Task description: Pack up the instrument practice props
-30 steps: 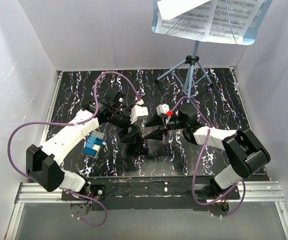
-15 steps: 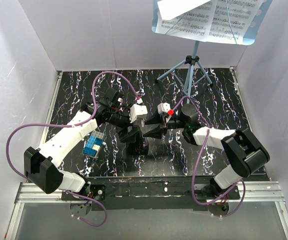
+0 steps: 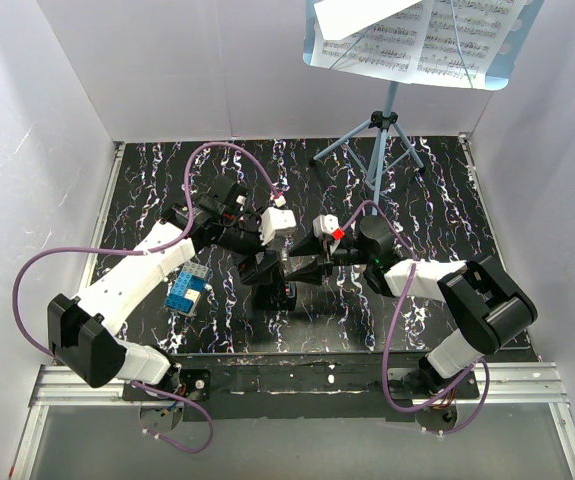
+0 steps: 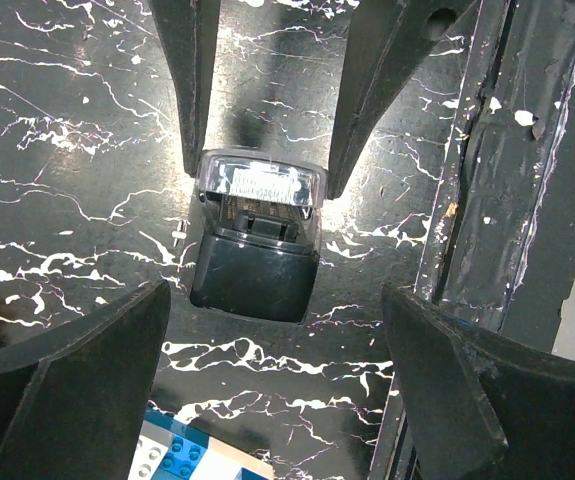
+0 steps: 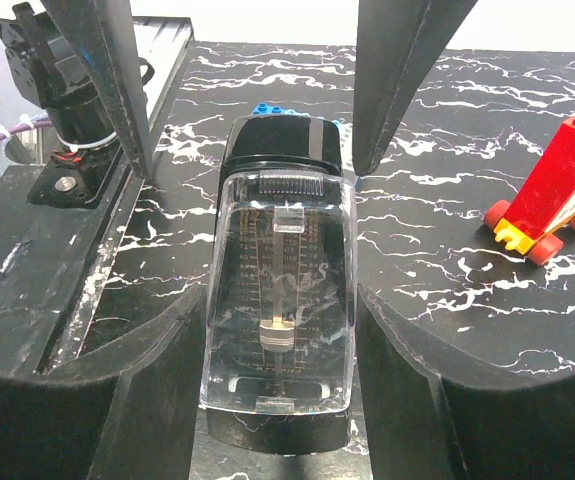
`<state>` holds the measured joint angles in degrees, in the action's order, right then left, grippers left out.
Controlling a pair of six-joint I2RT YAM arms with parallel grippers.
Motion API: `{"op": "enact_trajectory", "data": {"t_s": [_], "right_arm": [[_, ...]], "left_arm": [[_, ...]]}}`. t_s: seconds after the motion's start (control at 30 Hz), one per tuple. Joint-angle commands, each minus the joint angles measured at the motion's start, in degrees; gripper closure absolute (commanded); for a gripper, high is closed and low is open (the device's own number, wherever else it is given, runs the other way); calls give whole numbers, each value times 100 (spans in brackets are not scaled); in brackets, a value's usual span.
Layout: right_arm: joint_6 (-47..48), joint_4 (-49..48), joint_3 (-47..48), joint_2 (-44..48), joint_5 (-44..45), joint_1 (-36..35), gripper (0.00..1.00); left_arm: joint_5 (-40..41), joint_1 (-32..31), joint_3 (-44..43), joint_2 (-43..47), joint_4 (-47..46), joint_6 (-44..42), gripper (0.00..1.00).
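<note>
Music stand (image 3: 380, 150) stands right of centre at the back of the table (image 3: 157, 180), sheet music (image 3: 437, 35) on its desk, the top cut off. Left gripper (image 3: 264, 268) and right gripper (image 3: 302, 268) meet mid-table, jaws hard to read here. Left wrist: fingers wide apart, straddling a metronome (image 4: 257, 250), contact unclear. Right wrist: fingers wide apart astride it, gripping nothing.

Music stand (image 3: 384, 118), pgs (image 3: 437, 40): tops off-frame

The left end effector (image 4: 267, 182) and right end effector (image 5: 253, 166) straddle the metronome (image 3: 270, 284), blocking its sides. A brick (image 3: 187, 290) lies beside it on the left arm's side; bare tabletop (image 3: 299, 163) opens behind it.
</note>
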<state>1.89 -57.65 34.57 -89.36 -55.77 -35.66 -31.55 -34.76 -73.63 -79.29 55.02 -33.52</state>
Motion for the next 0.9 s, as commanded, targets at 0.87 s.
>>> {"op": "enact_trajectory", "data": {"t_s": [0.87], "right_arm": [[-128,-730,-108,-178,180,-240,99]], "left_arm": [[193,-145,24,361,-1,-102,15]]}}
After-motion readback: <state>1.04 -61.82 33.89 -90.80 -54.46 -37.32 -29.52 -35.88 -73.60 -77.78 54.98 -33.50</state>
